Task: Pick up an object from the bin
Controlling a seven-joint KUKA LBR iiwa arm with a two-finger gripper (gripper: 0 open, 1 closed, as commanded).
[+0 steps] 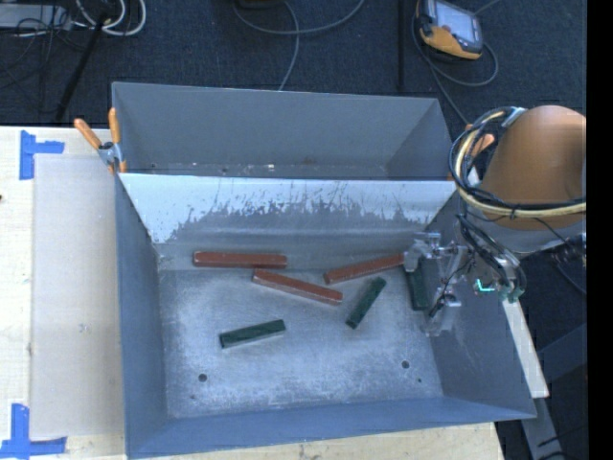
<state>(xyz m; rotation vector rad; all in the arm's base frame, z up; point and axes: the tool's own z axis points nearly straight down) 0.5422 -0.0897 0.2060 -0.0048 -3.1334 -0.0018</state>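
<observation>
At the bin's [287, 420] right wall, the jaws are open around a dark green bar [419, 287]; a second green bar [365, 302] lies nearby, to its left.

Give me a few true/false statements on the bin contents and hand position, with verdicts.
1. Three reddish-brown bars lie in the bin. True.
2. The hand is at the bin's left wall. False: it is by the right wall.
3. The front-left dark green bar touches a brown bar. False: it lies apart from them.
4. A second dark green bar lies tilted just below the rightmost brown bar. True.
</observation>
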